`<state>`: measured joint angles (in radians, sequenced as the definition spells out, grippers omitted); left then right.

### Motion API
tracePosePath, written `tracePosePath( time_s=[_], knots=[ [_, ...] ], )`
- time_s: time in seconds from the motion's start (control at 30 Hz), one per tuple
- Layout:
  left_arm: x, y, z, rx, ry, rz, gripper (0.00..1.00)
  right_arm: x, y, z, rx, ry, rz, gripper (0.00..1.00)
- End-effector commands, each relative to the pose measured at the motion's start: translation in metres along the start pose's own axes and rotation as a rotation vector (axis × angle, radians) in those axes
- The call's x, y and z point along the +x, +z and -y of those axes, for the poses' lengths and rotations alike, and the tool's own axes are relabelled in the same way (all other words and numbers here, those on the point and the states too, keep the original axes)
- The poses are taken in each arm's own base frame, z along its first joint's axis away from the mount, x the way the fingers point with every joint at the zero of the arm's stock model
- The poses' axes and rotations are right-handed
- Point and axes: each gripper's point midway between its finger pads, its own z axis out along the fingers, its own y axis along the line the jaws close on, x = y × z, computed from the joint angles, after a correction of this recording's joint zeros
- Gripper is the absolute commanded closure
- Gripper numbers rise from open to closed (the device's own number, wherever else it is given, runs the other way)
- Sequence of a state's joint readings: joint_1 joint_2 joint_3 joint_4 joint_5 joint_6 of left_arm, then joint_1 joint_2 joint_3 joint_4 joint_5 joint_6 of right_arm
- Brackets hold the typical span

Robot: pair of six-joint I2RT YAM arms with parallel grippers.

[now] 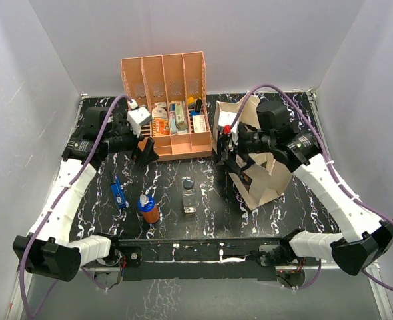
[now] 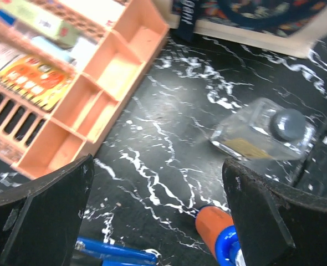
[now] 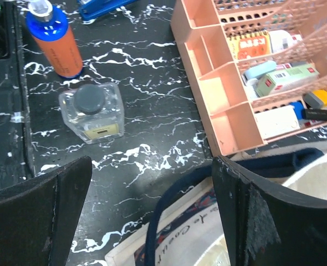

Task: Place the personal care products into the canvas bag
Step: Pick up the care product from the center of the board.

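The left jaws are standing wide and empty, hovering beside the rack (image 1: 163, 107) at the back of the desk (image 1: 203, 220). The right jaws are also gaping wide, holding nothing, hanging over the bag (image 3: 208, 238), which is sitting open on the desk's right side. Two bottles are standing upright near the front middle: the orange bottle (image 1: 148, 208) and the square bottle (image 1: 188, 195), close together, long axes vertical. Both are lying toward the robot from the left jaws, and that arm looks the nearer, especially to the orange one. A blue thing (image 1: 118, 192) is lying left of them, possibly a slim tool. White walls are closing in the black marbled desk.
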<state>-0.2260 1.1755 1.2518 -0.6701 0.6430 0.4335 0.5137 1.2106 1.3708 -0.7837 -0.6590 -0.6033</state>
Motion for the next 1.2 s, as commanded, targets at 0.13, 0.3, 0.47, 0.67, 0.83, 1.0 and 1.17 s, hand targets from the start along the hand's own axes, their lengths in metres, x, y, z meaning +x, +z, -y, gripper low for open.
tracePosePath(
  time_s=[0.13, 0.3, 0.47, 0.67, 0.83, 1.0, 1.17],
  knots=[
    [-0.021, -0.045, -0.062, -0.361, -0.097, 0.108, 0.03, -0.001, 0.033, -0.035, -0.148, -0.038, 0.039, 0.07],
    [-0.014, -0.058, -0.080, -0.453, -0.149, 0.128, 0.03, 0.026, 0.061, -0.053, -0.212, -0.052, -0.002, 0.05],
    [-0.011, -0.062, -0.080, -0.458, -0.154, 0.134, 0.03, 0.048, 0.084, -0.069, -0.246, -0.034, -0.024, 0.03],
    [-0.010, -0.061, -0.080, -0.445, -0.157, 0.141, 0.03, 0.064, 0.102, -0.081, -0.261, -0.016, -0.037, 0.02],
    [-0.012, -0.064, -0.081, -0.451, -0.159, 0.147, 0.03, 0.065, 0.118, -0.081, -0.247, -0.020, -0.041, 0.02],
    [-0.012, -0.066, -0.080, -0.454, -0.154, 0.151, 0.03, 0.067, 0.132, -0.084, -0.254, -0.025, -0.056, 0.02],
    [-0.010, -0.064, -0.080, -0.448, -0.154, 0.147, 0.03, 0.066, 0.138, -0.092, -0.281, -0.023, -0.059, 0.02]
  ],
)
